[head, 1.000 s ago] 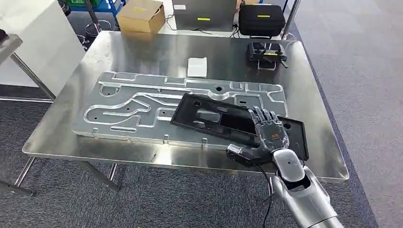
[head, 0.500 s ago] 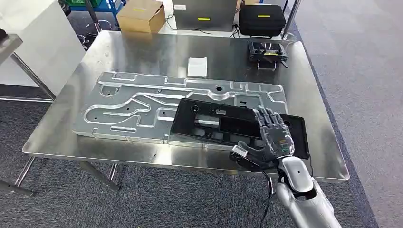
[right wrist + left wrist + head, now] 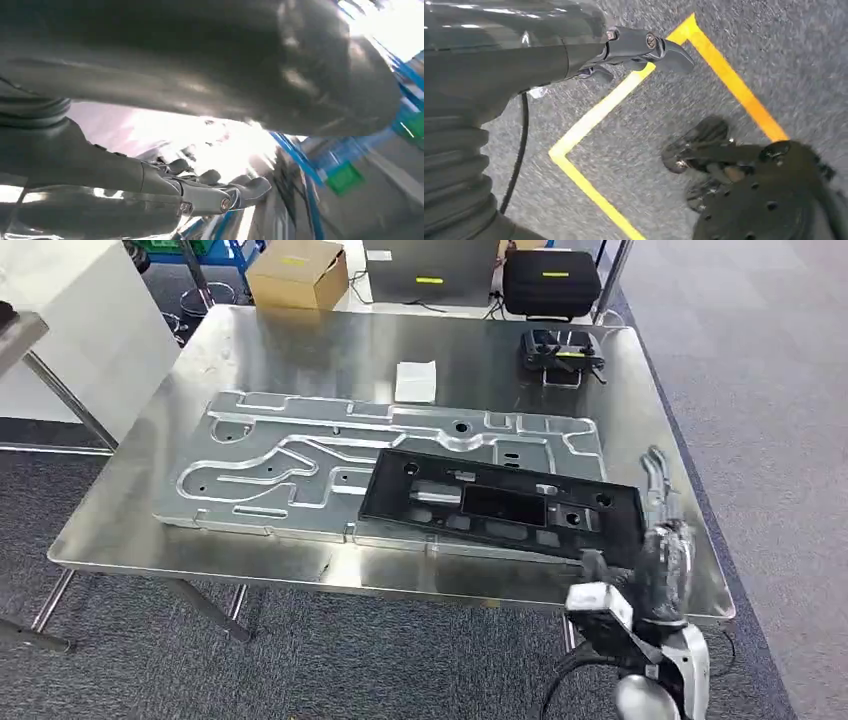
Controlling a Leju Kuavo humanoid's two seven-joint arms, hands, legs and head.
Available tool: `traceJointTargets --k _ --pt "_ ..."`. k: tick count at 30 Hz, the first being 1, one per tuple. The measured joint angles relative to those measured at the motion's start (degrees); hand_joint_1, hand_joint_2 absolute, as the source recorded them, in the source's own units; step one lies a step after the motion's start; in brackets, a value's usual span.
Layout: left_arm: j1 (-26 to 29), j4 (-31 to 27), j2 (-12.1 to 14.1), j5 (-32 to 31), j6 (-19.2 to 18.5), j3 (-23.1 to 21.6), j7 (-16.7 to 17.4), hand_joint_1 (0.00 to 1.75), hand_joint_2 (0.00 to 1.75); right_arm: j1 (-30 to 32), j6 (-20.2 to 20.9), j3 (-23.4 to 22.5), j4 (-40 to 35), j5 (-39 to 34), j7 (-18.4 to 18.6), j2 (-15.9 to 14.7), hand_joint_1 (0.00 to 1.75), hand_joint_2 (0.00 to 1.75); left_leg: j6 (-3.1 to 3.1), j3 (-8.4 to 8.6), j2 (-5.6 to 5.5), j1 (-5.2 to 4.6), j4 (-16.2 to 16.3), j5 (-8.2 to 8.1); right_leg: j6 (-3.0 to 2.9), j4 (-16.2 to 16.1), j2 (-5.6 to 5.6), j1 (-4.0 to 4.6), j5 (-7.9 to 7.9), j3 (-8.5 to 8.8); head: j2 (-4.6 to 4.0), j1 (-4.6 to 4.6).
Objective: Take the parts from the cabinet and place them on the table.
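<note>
On the steel table (image 3: 300, 340), the flat black plastic panel (image 3: 500, 505) lies across the machined aluminium plate (image 3: 280, 455), just left of the right hand (image 3: 662, 540), which hangs empty over the table's near right corner, fingers extended. The left hand (image 3: 624, 50) hangs open above yellow floor tape (image 3: 589, 120).

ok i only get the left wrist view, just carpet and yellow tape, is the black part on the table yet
observer: yes, the black panel lies flat on the steel table, partly over a large aluminium plate
operator: is the right hand on it
observer: no, the right hand is beside the panel's right end, fingers apart, nothing in it
operator: anything else up there
observer: a small white packet and a black controller sit toward the far side
</note>
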Motion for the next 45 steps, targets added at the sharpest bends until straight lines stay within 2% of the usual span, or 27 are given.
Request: traceJointTargets --k 4,6,9,11,16,18,19,20,21,23,25,26,27,29,30,31,34,35,36,37,39,40,41,42,43,44,45 --pt "1.5 -1.5 -0.2 -0.1 -0.8 3.7 0.0 0.00 0.00 8.9 -6.6 -0.1 -8.9 -2.2 -7.7 0.4 0.00 0.00 0.00 0.00 -0.05 0.00 0.0 -0.10 -0.02 0.0 -0.08 0.01 -0.12 0.04 0.00 0.02" --pt "2.9 -2.4 -0.4 -0.5 -1.0 6.7 0.0 0.00 0.00 15.7 -10.8 0.0 -15.0 -2.1 -14.7 1.4 0.00 0.00 -0.07 0.02 -0.04 0.00 0.0 -0.22 -0.04 0.0 -0.06 0.00 -0.20 0.05 0.02 0.00" --pt "4.2 -3.5 -0.7 -2.2 -0.6 10.3 0.0 0.00 0.00 23.1 -11.2 0.1 -21.4 -4.0 -25.4 3.7 0.00 0.00 -0.06 0.05 -0.01 -0.17 0.0 -0.40 -0.03 -0.1 0.01 -0.06 -0.20 0.09 0.00 0.02" --pt "4.6 -3.9 -1.0 -3.1 0.0 12.0 0.0 0.00 0.00 24.6 -11.2 -0.4 -23.4 -5.0 -27.6 5.1 0.00 0.00 -0.05 0.12 0.16 -0.18 0.0 -0.43 -0.02 -0.1 0.24 -0.07 -0.20 0.08 0.00 -0.02" --pt "4.6 -3.8 -1.6 -5.6 2.0 14.8 0.0 0.00 0.00 26.2 -11.2 -0.7 -25.6 -4.4 -27.9 6.5 0.00 0.00 0.14 0.19 0.20 -0.38 0.2 -0.54 0.23 -0.2 0.29 -0.41 -0.15 0.22 0.00 0.02" --pt "4.6 -3.5 -1.7 -6.3 2.4 15.6 0.0 0.00 0.00 26.6 -11.2 -0.9 -25.7 -4.0 -27.9 6.9 0.00 0.00 0.35 0.17 0.20 -0.55 0.2 -0.60 0.54 -0.3 0.29 -0.55 -0.10 0.28 0.00 0.02" --pt "4.6 -3.3 -1.9 -6.5 2.5 15.9 0.0 0.00 0.00 27.0 -11.2 -0.9 -25.7 -4.0 -27.9 7.0 0.00 0.00 0.78 0.22 0.21 -0.44 0.0 -0.17 0.86 -0.3 0.29 -0.43 0.12 0.38 0.00 -0.02" --pt "4.5 -3.1 -2.1 -6.8 2.6 16.3 0.0 0.00 0.00 27.4 -11.2 -0.9 -25.8 -4.0 -27.8 7.2 0.00 0.00 1.13 0.51 0.37 0.21 -0.8 0.23 0.96 0.0 0.38 -0.39 -0.46 0.44 0.02 0.04" --pt "4.5 -3.0 -2.4 -7.1 2.7 16.6 0.0 0.00 0.00 27.8 -11.2 -1.0 -25.8 -4.0 -27.8 7.5 0.00 0.00 1.30 0.56 0.48 0.17 -1.0 0.43 1.06 1.7 0.42 -0.45 -1.91 -0.16 0.00 0.09" --pt "4.4 -2.6 -2.8 -7.6 2.8 17.0 0.0 0.00 0.00 28.4 -11.2 -1.2 -25.8 -4.2 -27.8 7.8 0.00 0.00 1.56 0.26 0.57 0.22 -1.0 0.58 1.09 9.8 0.46 -0.48 -6.68 -4.12 0.00 0.11" --pt "4.4 -2.2 -3.1 -8.1 2.8 17.4 0.0 0.00 0.00 29.7 -11.2 -1.2 -25.7 -4.7 -27.8 8.3 0.00 0.00 1.57 0.09 0.63 0.19 -0.9 0.60 1.19 17.0 0.45 -0.50 -8.81 -7.79 0.00 0.09" --pt "4.4 -2.0 -3.4 -8.3 2.8 17.8 0.0 0.00 0.00 30.3 -11.2 -1.2 -25.8 -5.2 -27.8 8.6 0.00 0.00 1.56 0.05 0.63 0.19 -0.8 0.60 1.22 17.4 0.46 -0.53 -7.95 -8.16 0.00 0.11" --pt "4.4 -1.8 -3.5 -8.5 2.9 18.0 0.0 0.00 0.00 30.6 -11.2 -1.1 -26.0 -5.7 -27.9 8.8 0.00 0.00 1.53 0.04 0.63 0.22 -0.7 0.58 1.17 15.3 0.44 -0.57 -5.59 -7.35 0.00 0.11" --pt "4.3 -1.6 -3.8 -9.0 3.2 18.1 0.0 0.00 0.00 31.4 -11.2 -1.1 -26.5 -6.7 -28.2 9.1 0.00 0.00 1.30 0.07 0.58 0.24 -0.4 0.53 0.80 5.9 0.43 -0.59 -0.11 -3.00 0.00 0.11" --pt "4.2 -1.4 -3.9 -9.3 3.4 18.3 0.0 0.00 0.00 31.8 -11.2 -1.1 -26.7 -7.2 -28.4 9.2 0.00 0.00 0.96 -0.04 0.54 0.24 -0.3 0.51 0.46 1.7 0.44 -0.54 0.54 -1.14 0.00 0.13" --pt "4.1 -1.2 -4.0 -9.4 3.5 18.4 0.0 0.00 0.00 32.2 -11.2 -1.0 -26.7 -7.7 -28.5 9.3 0.00 0.00 0.45 -0.34 0.35 0.02 -0.1 0.61 0.19 1.4 0.45 -0.08 0.73 -0.87 0.00 0.04" --pt "4.0 -0.7 -4.1 -9.8 3.7 18.5 0.0 0.00 0.00 33.5 -11.2 -0.7 -27.3 -8.6 -28.9 9.7 0.00 0.00 -1.04 -0.42 0.38 0.19 -0.5 1.40 -0.88 1.2 0.56 0.18 1.12 -1.83 0.00 -0.02" --pt "3.9 -0.5 -4.1 -9.9 3.8 18.6 0.0 0.00 0.00 33.8 -11.2 -0.6 -27.4 -8.9 -29.0 9.7 0.00 0.00 -1.42 -0.62 0.36 -0.08 -0.4 1.55 -1.51 0.3 0.52 -0.36 1.81 -2.17 0.00 0.11" --pt "3.9 -0.2 -4.1 -10.1 3.9 18.7 0.0 0.00 0.00 34.1 -11.2 -0.5 -27.4 -9.2 -29.0 9.8 0.00 0.00 -1.64 -1.23 0.33 0.28 0.6 -0.01 -1.96 0.1 0.26 -0.41 2.34 -2.30 0.00 -0.06" --pt "3.9 -0.1 -4.1 -10.3 3.9 18.8 0.0 0.00 0.00 34.6 -11.2 -0.4 -27.5 -9.4 -29.0 9.9 0.00 0.00 -1.84 -2.10 0.35 0.34 3.2 -2.77 -2.47 0.0 0.21 -0.40 2.73 -2.76 0.00 -0.33" --pt "3.8 0.1 -4.1 -10.5 4.0 18.8 0.0 0.00 0.00 35.2 -11.2 -0.2 -27.5 -9.6 -29.0 10.1 0.00 0.00 -2.44 -4.95 0.34 0.49 12.1 -8.48 -2.70 0.2 0.07 -0.20 3.42 -3.87 0.00 -0.39" --pt "3.7 0.2 -4.2 -10.5 4.2 18.8 0.0 0.00 0.00 35.4 -11.2 -0.2 -27.5 -9.8 -29.0 10.2 0.00 0.00 -2.65 -5.91 0.35 0.52 15.8 -10.06 -2.69 0.5 0.01 -0.13 3.71 -4.50 0.00 -0.42" --pt "3.7 0.3 -4.2 -10.5 4.3 18.9 0.0 0.00 0.00 35.6 -11.2 -0.2 -27.5 -9.8 -29.0 10.2 0.00 0.00 -2.78 -5.71 0.35 0.54 16.9 -10.08 -2.63 0.7 0.00 -0.12 3.96 -5.01 0.00 -0.42" --pt "3.7 0.4 -4.2 -10.6 4.5 18.9 0.0 0.00 0.00 36.0 -11.2 -0.1 -27.5 -10.1 -29.0 10.2 0.00 0.00 -2.81 -4.23 0.35 0.56 15.3 -8.95 -2.53 1.0 -0.01 -0.12 4.15 -5.57 0.00 -0.39" --pt "3.7 0.5 -4.2 -10.7 4.6 18.9 0.0 0.00 0.00 36.3 -11.2 0.0 -27.5 -10.3 -29.0 10.2 0.00 0.00 -2.76 -1.44 0.36 0.59 11.1 -6.86 -2.39 1.4 0.00 -0.13 4.33 -6.04 0.00 -0.42" --pt "3.6 0.6 -4.2 -10.7 4.7 19.0 0.0 0.00 0.00 36.5 -11.2 0.1 -27.5 -10.4 -29.0 10.2 0.00 0.00 -2.66 2.23 0.36 0.62 5.2 -4.67 -2.22 1.8 0.01 -0.16 4.49 -6.49 0.00 -0.42" --pt "3.5 0.7 -4.2 -10.9 4.9 19.1 0.0 0.00 0.00 36.8 -11.2 0.2 -27.5 -10.5 -29.0 10.2 0.00 0.00 -2.48 5.68 0.33 0.66 -0.4 -3.77 -2.00 2.3 0.00 -0.15 4.63 -6.91 0.00 -0.46"
